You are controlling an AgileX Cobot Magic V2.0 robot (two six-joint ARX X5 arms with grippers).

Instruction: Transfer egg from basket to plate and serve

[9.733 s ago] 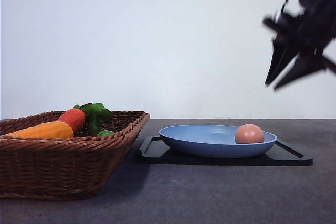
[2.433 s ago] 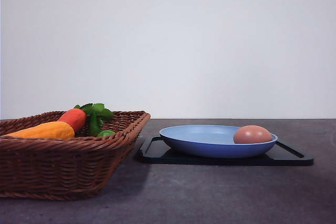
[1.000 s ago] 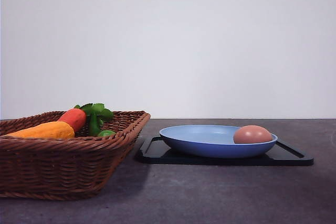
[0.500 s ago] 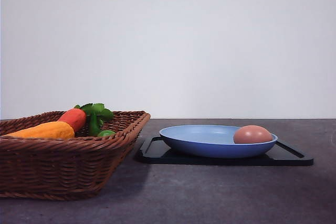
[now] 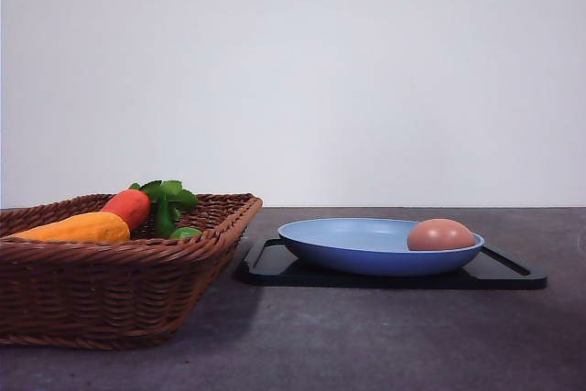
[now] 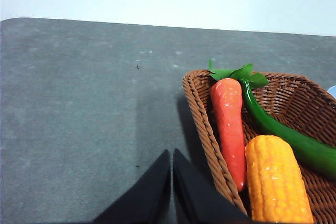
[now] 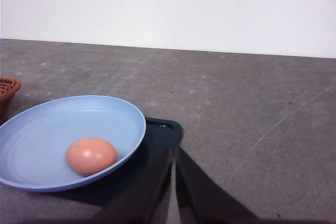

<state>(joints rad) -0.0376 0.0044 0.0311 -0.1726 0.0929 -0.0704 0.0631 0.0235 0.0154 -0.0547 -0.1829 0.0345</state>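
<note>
Small brownish-pink oval egg (image 5: 440, 234) seen resting inside wide light-blue round plate (image 5: 366, 249), against its rim; plate carried on flat black rectangular tray (image 5: 513, 274), likely for serving. Dark brown woven wicker basket (image 5: 110, 290) set just beside plate. Left gripper (image 6: 171, 169) closed, nothing held; right gripper (image 7: 174, 167) closed, nothing held, near plate.

Left gripper (image 6: 171, 182): two matte black fingers, smooth, tapering to thin pointed tips, broad at base. Right gripper (image 7: 174, 182): same build, black, wedge-shaped, plain faces, no markings, screws or cables visible.
</note>
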